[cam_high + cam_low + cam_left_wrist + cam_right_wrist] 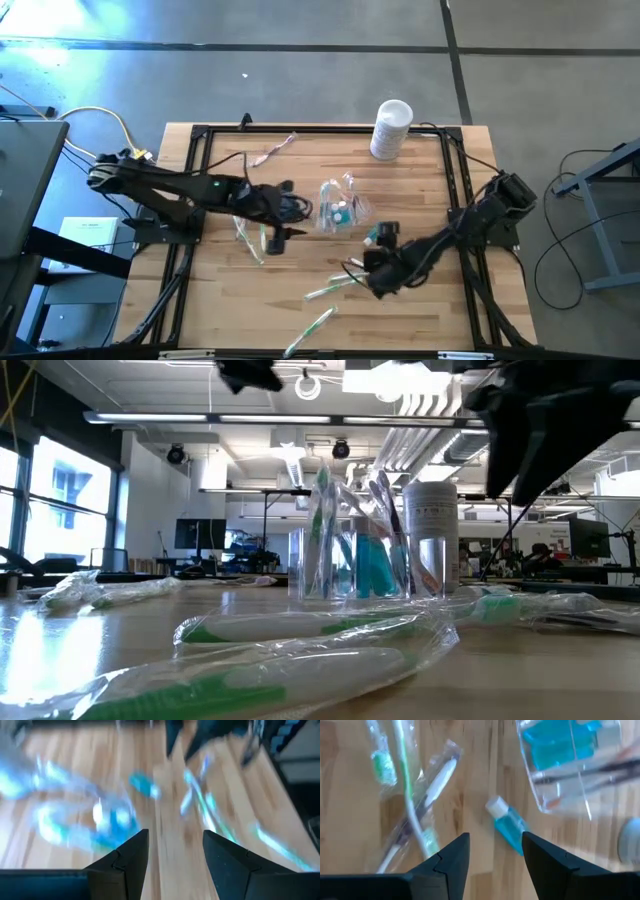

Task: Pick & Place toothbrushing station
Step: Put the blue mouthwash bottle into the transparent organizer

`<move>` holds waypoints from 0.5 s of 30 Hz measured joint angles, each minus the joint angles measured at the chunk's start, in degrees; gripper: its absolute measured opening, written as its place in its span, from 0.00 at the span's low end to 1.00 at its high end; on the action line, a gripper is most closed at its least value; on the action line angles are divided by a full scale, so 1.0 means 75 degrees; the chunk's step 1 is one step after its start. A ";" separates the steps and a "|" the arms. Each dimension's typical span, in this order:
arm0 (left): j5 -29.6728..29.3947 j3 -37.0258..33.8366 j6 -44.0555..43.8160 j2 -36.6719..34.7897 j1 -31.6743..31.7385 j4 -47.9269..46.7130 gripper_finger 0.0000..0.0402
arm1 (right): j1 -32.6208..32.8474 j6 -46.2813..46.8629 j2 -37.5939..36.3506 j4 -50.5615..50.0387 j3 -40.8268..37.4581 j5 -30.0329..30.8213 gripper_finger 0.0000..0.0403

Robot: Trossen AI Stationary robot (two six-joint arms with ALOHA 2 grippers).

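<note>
Wood-plank table [430,200] sits framed by black rails on a grey concrete floor, with a big open workshop behind it: ceiling lights, monitors, tall windows on one side. A white canister [391,128] stands near the far edge. Around the middle stands the clear cup [336,207], with a few toothbrushes and a teal tube upright inside it. Wrapped toothbrushes are scattered all over: a pink one [274,150] toward the far side, a couple of green ones [251,240] beside the left arm, more green ones [330,289] near the front edge. One loose teal tube [507,824] with a white cap lies flat just beside the cup.

Left gripper [292,221] reaches in from the left side and hangs just beside the cup, fingers spread apart with nothing between them. Right gripper [372,267] comes in from the right, stretched low toward the middle, above the loose tube and the brushes next to it; its fingers are also parted and empty.
</note>
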 joint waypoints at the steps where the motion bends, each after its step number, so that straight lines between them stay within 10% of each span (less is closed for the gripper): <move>1: -0.0104 -0.0004 -0.0192 -0.0117 -0.0066 -0.0360 0.45 | -0.0183 -0.0298 0.0000 0.0171 -0.0039 -0.0119 0.43; 15: -0.1243 -0.3195 -0.1911 -0.2190 -0.0308 0.0760 0.45 | -0.2129 -0.2204 -0.0003 0.1870 -0.1310 -0.1840 0.43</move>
